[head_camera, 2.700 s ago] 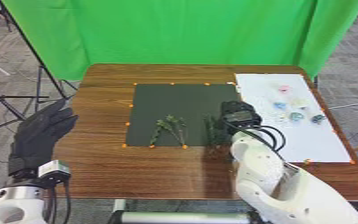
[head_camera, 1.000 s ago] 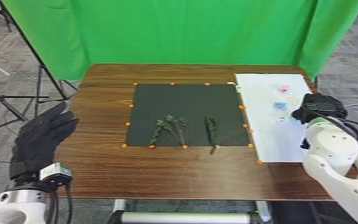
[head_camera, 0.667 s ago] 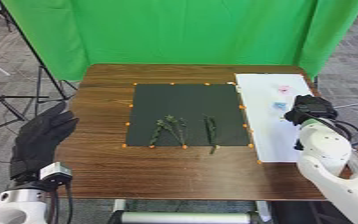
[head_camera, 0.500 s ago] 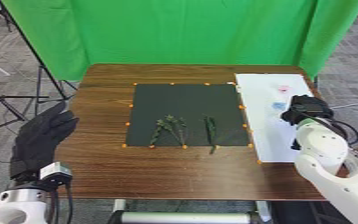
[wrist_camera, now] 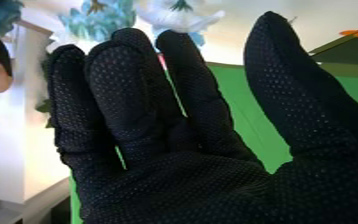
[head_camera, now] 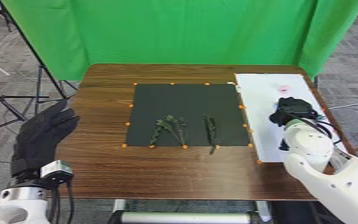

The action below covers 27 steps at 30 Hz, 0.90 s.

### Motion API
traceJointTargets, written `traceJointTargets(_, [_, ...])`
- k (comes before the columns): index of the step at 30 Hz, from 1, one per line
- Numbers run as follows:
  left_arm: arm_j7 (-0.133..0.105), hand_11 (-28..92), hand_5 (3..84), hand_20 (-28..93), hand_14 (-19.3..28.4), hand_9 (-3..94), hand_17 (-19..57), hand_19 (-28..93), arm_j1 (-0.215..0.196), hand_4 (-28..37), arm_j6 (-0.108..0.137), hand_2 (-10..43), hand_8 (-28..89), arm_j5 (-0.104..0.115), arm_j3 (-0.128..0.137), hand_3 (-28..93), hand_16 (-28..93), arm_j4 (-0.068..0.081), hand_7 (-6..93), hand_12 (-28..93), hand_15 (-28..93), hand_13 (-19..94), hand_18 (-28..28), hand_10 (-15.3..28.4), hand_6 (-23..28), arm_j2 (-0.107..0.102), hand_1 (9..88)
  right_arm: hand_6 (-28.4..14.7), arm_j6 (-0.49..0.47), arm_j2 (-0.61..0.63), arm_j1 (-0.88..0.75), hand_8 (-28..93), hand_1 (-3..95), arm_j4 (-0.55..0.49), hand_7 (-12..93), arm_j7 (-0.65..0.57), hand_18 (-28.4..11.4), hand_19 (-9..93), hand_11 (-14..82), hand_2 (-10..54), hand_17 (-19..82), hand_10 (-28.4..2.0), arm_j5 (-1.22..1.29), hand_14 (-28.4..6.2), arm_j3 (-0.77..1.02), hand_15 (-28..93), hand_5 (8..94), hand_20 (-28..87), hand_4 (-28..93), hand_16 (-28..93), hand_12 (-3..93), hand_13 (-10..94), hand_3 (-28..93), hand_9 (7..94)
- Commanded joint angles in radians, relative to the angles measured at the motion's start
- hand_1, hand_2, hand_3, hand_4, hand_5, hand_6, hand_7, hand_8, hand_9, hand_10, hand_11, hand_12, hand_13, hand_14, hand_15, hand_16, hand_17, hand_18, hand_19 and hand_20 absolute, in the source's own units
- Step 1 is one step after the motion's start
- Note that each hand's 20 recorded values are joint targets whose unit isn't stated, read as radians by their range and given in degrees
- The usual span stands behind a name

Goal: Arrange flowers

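Head view: the right hand [head_camera: 294, 111] has shifted inward over the white sheet [head_camera: 269, 132], at the surface's [head_camera: 158, 172] right side, probably to choose a bloom. The pink flower [head_camera: 284, 89] lies toward the back right corner. Green stems [head_camera: 177, 129] lie on the dark mat [head_camera: 184, 100], which leaves room behind them. The left hand [head_camera: 38, 135], fingers extended, waits by the left edge.

Right wrist view: fingers wide, gripping nothing, near blue flowers [wrist_camera: 100, 22].

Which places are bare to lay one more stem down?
The dark mat is bare between the green stems and its far edge; the wooden table, along its near edge. Crowded is the white sheet by the right hand, with blue flowers and a white flower.
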State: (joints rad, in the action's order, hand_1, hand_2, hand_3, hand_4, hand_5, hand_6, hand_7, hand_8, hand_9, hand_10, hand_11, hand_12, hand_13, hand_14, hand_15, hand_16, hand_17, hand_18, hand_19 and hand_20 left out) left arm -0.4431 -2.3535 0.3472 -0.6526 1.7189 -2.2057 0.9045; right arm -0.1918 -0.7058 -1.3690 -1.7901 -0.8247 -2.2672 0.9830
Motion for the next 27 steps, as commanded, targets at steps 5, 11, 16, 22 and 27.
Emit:
traceJointTargets(5, [-0.009, 32, 41.4, -3, 27.9, 35.4, -8.9, 62, -0.008, -22.5, -0.009, 7.3, -9, 0.005, -0.003, 80, -16, 0.002, 11.4, 7, 61, 23, 23.9, 20.9, 11.0, -0.004, 23.6, -10.2, -0.005, -0.012, -0.006, -9, 33.3, 0.023, 21, -0.006, -22.0, 93, 24.9, -3.0, 37, -21.7, 0.005, -13.4, -0.004, 76, 55.3, -2, -24, 18, 18.0, 60, 84, 54.4])
traceJointTargets(11, [-0.009, 32, 41.3, -3, 28.0, 35.5, -8.9, 63, 0.000, -22.4, -0.012, 7.3, -9, 0.001, -0.004, 80, -16, 0.004, 11.6, 7, 61, 23, 23.9, 21.1, 10.9, -0.005, 23.6, -8.4, 0.015, -0.002, 0.020, -9, 35.6, 0.035, 23, -0.026, -21.4, 93, 27.7, -2.6, 39, -20.2, -0.001, -12.7, -0.047, 76, 58.2, -2, -24, 18, 18.5, 62, 83, 58.7])
traceJointTargets(16, [-0.009, 32, 41.4, -3, 28.0, 35.5, -8.9, 62, 0.000, -22.5, -0.014, 7.3, -9, 0.001, -0.004, 80, -16, 0.006, 11.6, 7, 61, 23, 23.9, 21.0, 10.9, -0.007, 23.8, -6.3, 0.066, 0.017, 0.047, 5, 46.1, 0.053, 26, -0.046, -20.1, 93, 30.2, -4.9, 43, -15.6, -0.030, -10.2, -0.102, 74, 66.1, 1, -28, 20, 22.3, 68, 78, 70.3])
traceJointTargets(22, [-0.014, 32, 41.4, -3, 28.0, 35.4, -8.9, 62, 0.002, -22.4, -0.009, 7.3, -9, 0.004, -0.008, 80, -16, 0.006, 11.5, 7, 61, 23, 23.9, 21.0, 11.0, -0.015, 23.8, -2.9, 0.116, 0.042, 0.073, 7, 52.4, 0.065, 30, -0.068, -19.6, 93, 26.3, -4.8, 47, -10.8, -0.049, -7.2, -0.155, 70, 74.2, 5, -28, 21, 31.2, 75, 75, 81.0])
traceJointTargets(27, [-0.022, 32, 41.4, -3, 28.0, 35.5, -8.9, 62, 0.001, -22.4, -0.006, 7.3, -9, 0.010, -0.011, 80, -16, 0.006, 11.5, 7, 61, 23, 23.9, 21.0, 11.0, -0.022, 23.9, -2.1, 0.166, 0.059, 0.098, 9, 53.6, 0.074, 31, -0.072, -19.3, 93, 26.3, -5.2, 48, -9.7, -0.070, -6.0, -0.189, 69, 76.0, 8, -28, 22, 33.1, 77, 75, 83.3])
